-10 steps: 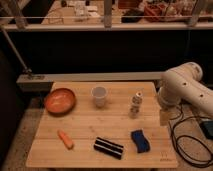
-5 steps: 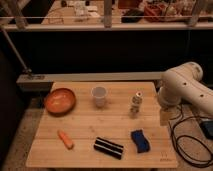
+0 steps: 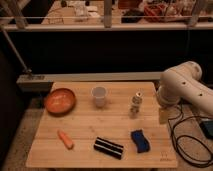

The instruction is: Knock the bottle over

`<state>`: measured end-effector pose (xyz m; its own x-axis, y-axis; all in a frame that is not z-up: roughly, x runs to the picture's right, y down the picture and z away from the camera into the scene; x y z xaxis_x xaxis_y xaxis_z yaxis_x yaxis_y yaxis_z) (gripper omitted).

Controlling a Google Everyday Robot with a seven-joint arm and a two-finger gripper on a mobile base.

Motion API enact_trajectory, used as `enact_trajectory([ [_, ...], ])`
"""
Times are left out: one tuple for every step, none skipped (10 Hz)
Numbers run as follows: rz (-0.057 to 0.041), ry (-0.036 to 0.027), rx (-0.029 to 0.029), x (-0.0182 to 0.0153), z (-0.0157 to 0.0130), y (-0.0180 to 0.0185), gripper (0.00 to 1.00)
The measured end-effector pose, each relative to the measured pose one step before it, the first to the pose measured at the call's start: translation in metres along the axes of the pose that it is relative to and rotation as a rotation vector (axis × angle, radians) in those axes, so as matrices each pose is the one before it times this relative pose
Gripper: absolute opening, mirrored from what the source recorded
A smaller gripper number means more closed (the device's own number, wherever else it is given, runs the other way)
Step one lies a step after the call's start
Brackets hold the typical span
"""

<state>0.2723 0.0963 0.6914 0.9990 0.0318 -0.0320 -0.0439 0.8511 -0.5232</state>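
Since the bottle (image 3: 136,103) stands upright on the wooden table (image 3: 80,155), cap up, nothing of the task looks done yet: the knock itself is all that is left. Its long axis runs vertical, pointing straight up from the tabletop, with no lean that I can make out.

Just beyond the bottle on the camera's right, at the table's edge, hangs the gripper (image 3: 163,115) under the bulky white arm (image 3: 182,87). It is near the bottle but apart from it, and I cannot tell whether it is wide or narrow.

On the bottle's other side stands a white cup (image 3: 99,96), and farther that way an orange bowl (image 3: 60,101). Nearer the camera than the bottle lie a blue sponge (image 3: 140,140), a dark striped packet (image 3: 108,147) and a carrot (image 3: 65,139).
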Motion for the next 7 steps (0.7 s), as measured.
enact_trajectory([
  [-0.00835, -0.00744, 0.0081, -0.01052, 0.00107, -0.01032, 0.8],
  [-0.00028, -0.00068, 0.00263, -0.00045, 0.00026, -0.00198, 0.8],
  [0.00156, -0.00333, 0.00446, 0.00016, -0.00024, 0.00017, 0.8],
  [-0.00154, -0.00147, 0.00652, -0.00112, -0.00056, -0.00234, 0.8],
  [-0.00784, -0.0058, 0.00887, -0.00637, -0.00027, -0.0071, 0.8],
  [-0.00495, -0.0032, 0.00636, -0.00422, 0.00011, -0.00591, 0.8],
  [0.00009, -0.00195, 0.0043, -0.00142, 0.00042, -0.00312, 0.8],
])
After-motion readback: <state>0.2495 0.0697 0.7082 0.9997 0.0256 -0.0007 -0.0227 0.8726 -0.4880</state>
